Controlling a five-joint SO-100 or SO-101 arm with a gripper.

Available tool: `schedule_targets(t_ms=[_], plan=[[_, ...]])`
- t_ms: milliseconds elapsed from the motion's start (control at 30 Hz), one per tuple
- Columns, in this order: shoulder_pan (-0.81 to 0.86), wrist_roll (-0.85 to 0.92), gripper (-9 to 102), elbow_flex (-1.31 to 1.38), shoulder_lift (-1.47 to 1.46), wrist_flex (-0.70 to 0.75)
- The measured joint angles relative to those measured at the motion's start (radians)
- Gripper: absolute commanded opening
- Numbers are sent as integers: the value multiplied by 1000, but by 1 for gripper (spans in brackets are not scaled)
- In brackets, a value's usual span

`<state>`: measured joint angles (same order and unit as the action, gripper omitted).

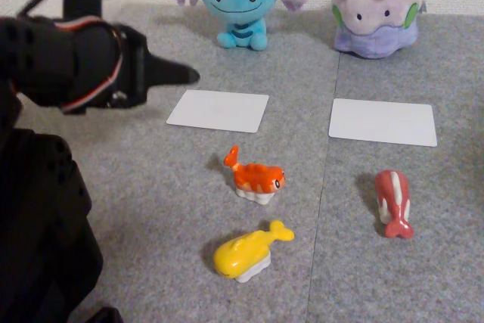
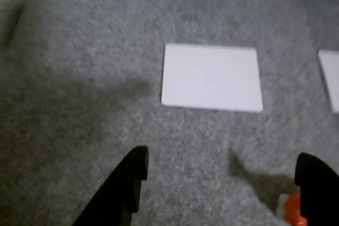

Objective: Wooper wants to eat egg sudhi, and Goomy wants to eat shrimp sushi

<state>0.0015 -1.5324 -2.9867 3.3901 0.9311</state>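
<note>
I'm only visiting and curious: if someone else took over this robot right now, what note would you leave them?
Gripper: open, empty, held above the grey mat left of the cards.
Wooper and Goomy sit at the back, a bare white card in front of each.
Shrimp sushi and egg sushi lie on the mat nearer the camera; a red-and-white toy is to their right.
Done: nothing delivered.
Left: egg to Wooper's card, shrimp to Goomy's.
</note>
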Motion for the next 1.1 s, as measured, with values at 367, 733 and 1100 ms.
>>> schedule_targets(t_ms=[367, 733, 1100], plan=[[25, 192, 33, 222, 0, 252], [285, 445, 33, 330, -279, 279], [333, 457, 32, 730, -746, 575]])
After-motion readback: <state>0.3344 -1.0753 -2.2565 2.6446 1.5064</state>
